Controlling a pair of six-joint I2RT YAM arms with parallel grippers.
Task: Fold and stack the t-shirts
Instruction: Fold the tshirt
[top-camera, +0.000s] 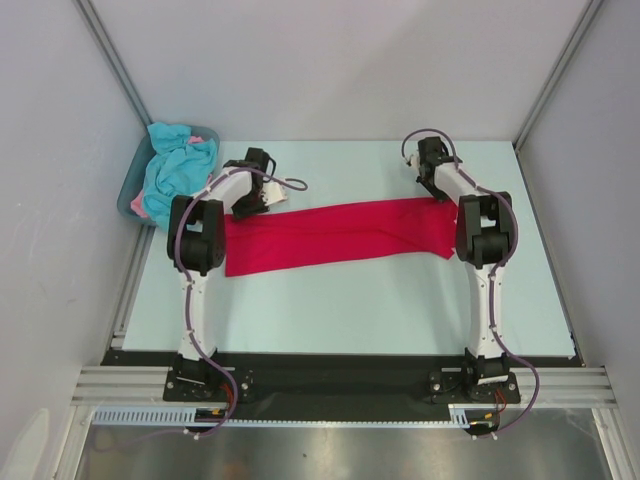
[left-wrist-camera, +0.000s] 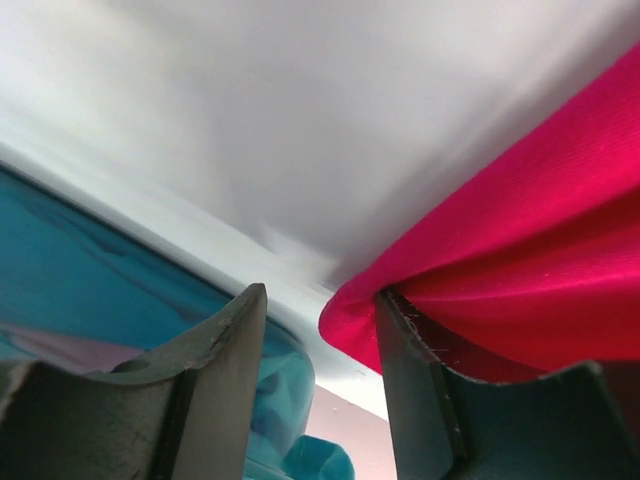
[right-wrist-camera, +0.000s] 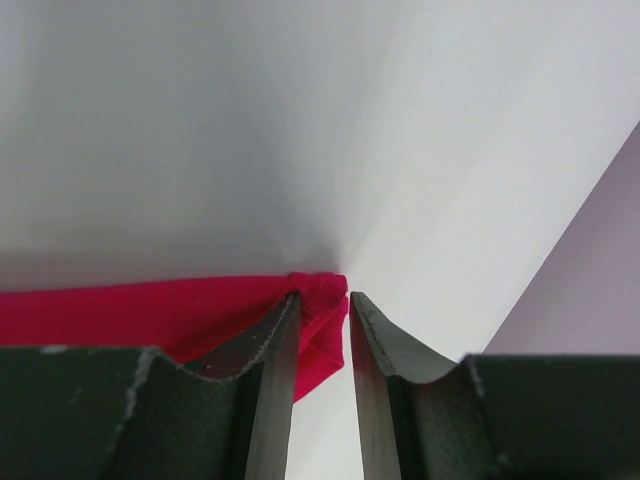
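Tabletop (top-camera: 350, 310), pale blue, bears red t-shirt (top-camera: 330, 238) between grey walls (top-camera: 330, 60).

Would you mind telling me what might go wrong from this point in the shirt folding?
The right tool is opening around a small bunch of the red t-shirt at its corner; a pull could slip it free.
On the left tool the jaws stand apart, with red cloth draped over one finger; moving away may drag the fold askew.
The tub holding the turquoise shirt sits close beside that tool, which could snag it.
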